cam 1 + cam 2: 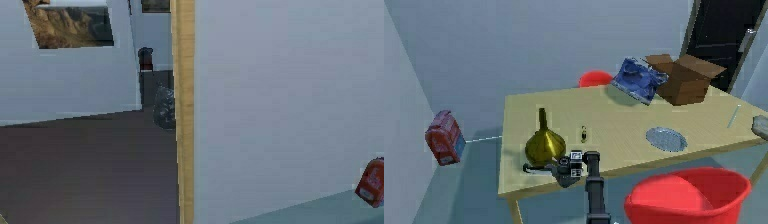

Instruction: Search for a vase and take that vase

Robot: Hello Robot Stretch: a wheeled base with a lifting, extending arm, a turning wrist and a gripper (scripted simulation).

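An olive-gold vase (pixel 542 146) with a narrow neck and a wide round base stands on the light wooden table (pixel 684 160), near its front left part. My gripper (pixel 554 171) is just in front of and slightly right of the vase's base, at the end of the dark arm (pixel 597 200), which rises from the bottom edge. The vase rests on the tabletop right at the fingers, so I cannot tell whether the gripper holds anything.
On the table are a small dark thing (pixel 584 130), a grey plate (pixel 666 138), a blue crumpled bag (pixel 636 78) and a brown open box (pixel 687 78). A red round seat (pixel 684 195) is nearby. A red box-like thing (pixel 446 135) stands on the floor at the left. Ahead, a wooden door frame (pixel 183 110) edges a white wall (pixel 290 100).
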